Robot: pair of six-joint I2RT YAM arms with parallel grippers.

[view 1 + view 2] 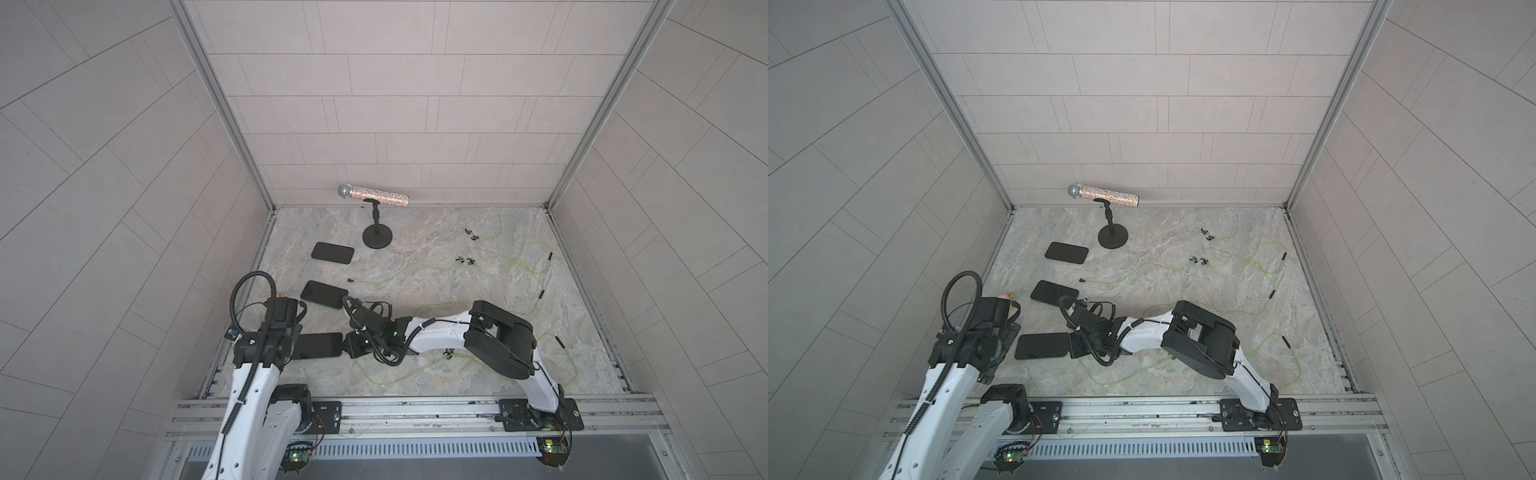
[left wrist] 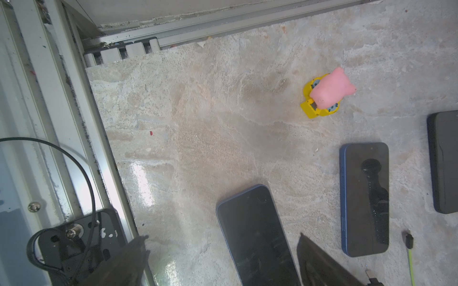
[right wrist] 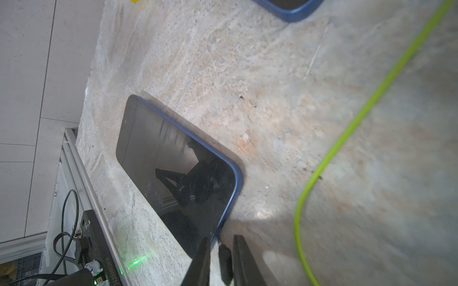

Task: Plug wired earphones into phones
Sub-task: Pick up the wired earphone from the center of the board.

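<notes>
Lime-green earphone cable (image 3: 347, 133) curves across the marbled tabletop (image 1: 415, 257) beside the nearest phone (image 1: 318, 345), a blue-edged one lying flat. Right end effector (image 3: 221, 237) stands nearly closed at that phone's short end with a black plug (image 3: 225, 260) between its jaws (a sliver of gap shows on one side, so a firm pinch cannot be told). Left end effector (image 2: 223, 236) is spread wide and empty above the same phone. Middle phone (image 1: 324, 293) and far phone (image 1: 332, 252) lie beyond; other earphones (image 1: 465, 261) lie loose to the right.
</notes>
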